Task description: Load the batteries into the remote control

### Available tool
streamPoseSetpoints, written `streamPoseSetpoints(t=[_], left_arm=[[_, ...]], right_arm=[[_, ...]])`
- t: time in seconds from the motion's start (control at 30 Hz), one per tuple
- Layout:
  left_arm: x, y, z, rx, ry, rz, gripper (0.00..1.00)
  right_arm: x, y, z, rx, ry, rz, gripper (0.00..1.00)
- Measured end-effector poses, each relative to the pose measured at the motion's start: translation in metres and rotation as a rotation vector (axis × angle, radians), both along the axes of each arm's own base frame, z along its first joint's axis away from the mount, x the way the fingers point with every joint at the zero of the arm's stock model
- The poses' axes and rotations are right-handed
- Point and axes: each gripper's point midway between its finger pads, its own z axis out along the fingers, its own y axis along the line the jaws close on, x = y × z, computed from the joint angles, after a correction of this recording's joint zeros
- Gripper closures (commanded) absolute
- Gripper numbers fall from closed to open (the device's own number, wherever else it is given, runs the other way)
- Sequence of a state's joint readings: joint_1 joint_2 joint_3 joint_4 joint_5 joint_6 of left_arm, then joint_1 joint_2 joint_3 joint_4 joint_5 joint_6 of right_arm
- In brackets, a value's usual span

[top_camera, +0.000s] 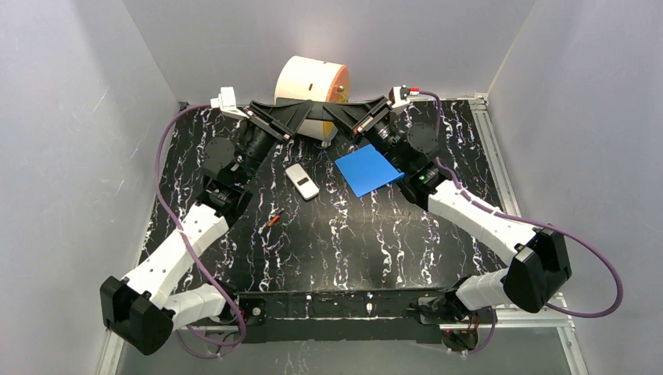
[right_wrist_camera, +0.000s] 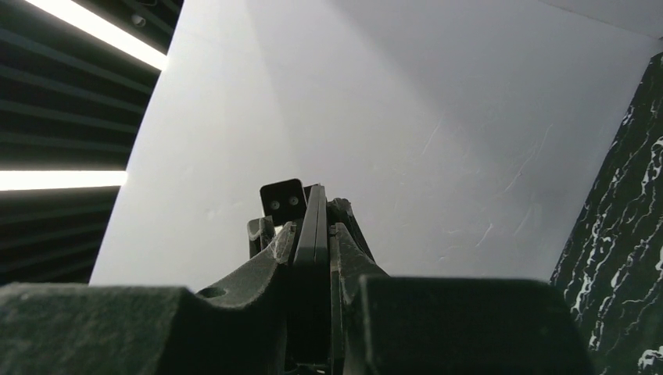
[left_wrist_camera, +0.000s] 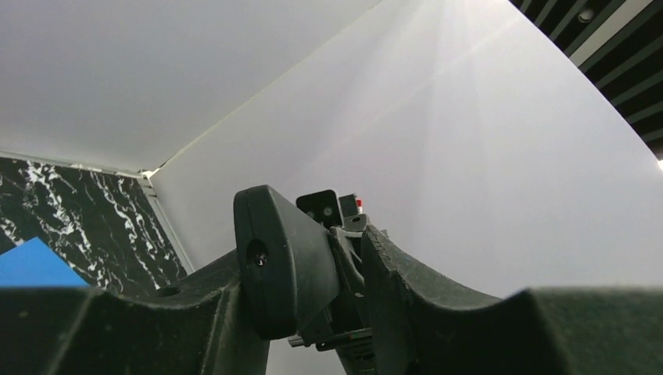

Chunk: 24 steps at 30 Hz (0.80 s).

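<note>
A black remote control (top_camera: 319, 119) is held up in the air at the back of the table, between my two grippers. My right gripper (top_camera: 344, 117) is shut on its thin edge: the slab (right_wrist_camera: 314, 250) stands edge-on between that gripper's (right_wrist_camera: 313, 230) fingers. My left gripper (top_camera: 301, 117) comes from the other side. In the left wrist view the remote's rounded black end (left_wrist_camera: 285, 266) is between the left gripper's fingers, which are still closing. The batteries (top_camera: 272, 219) lie on the table left of centre, tiny, orange-red and dark.
A small white remote (top_camera: 301, 181) lies on the black marble table (top_camera: 352, 234). A blue card (top_camera: 369, 170) is to its right. A cream and orange roll (top_camera: 313, 82) stands at the back wall. White walls close in both sides.
</note>
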<state>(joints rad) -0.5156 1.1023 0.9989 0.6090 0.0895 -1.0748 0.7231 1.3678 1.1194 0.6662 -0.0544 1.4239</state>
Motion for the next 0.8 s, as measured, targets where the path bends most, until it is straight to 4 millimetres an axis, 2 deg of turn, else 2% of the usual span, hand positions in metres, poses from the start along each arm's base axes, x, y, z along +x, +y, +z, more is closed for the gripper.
streamPoseSetpoints(t=[0.13, 0.17, 0.27, 0.3, 0.33, 0.37, 0.43, 0.6, 0.7, 0.8], left_arm=[[0.002, -0.001, 0.004, -0.018, -0.020, 0.002, 0.70], [0.004, -0.002, 0.003, -0.020, -0.018, 0.003, 0.75], [0.011, -0.005, -0.001, -0.030, -0.004, 0.003, 1.00], [0.012, -0.006, -0.001, -0.041, -0.001, -0.003, 1.00], [0.011, -0.006, 0.000, -0.049, 0.003, -0.005, 1.00], [0.011, -0.006, 0.001, -0.055, 0.003, -0.007, 1.00], [0.010, -0.006, 0.003, -0.057, -0.008, -0.009, 1.00], [0.009, -0.010, -0.005, -0.014, 0.017, -0.071, 1.00], [0.011, -0.014, -0.012, 0.017, 0.053, -0.128, 1.00], [0.011, -0.015, -0.027, 0.061, 0.123, -0.181, 1.00]], right_arm=[[-0.002, -0.001, 0.000, 0.037, 0.017, 0.011, 0.83], [-0.002, -0.001, 0.000, 0.044, 0.021, 0.012, 0.83], [0.001, -0.002, -0.003, 0.049, 0.038, 0.001, 0.77], [0.001, -0.002, -0.005, 0.049, 0.042, -0.002, 0.70], [0.002, -0.003, -0.005, 0.049, 0.043, -0.003, 0.57], [0.002, -0.003, -0.004, 0.049, 0.041, -0.002, 0.48], [-0.002, -0.003, -0.005, 0.034, 0.039, 0.006, 0.41], [-0.009, -0.011, -0.023, -0.103, 0.005, 0.030, 0.38], [-0.002, -0.024, -0.031, -0.163, -0.025, 0.043, 0.40], [0.002, -0.035, -0.036, -0.198, -0.050, 0.069, 0.37]])
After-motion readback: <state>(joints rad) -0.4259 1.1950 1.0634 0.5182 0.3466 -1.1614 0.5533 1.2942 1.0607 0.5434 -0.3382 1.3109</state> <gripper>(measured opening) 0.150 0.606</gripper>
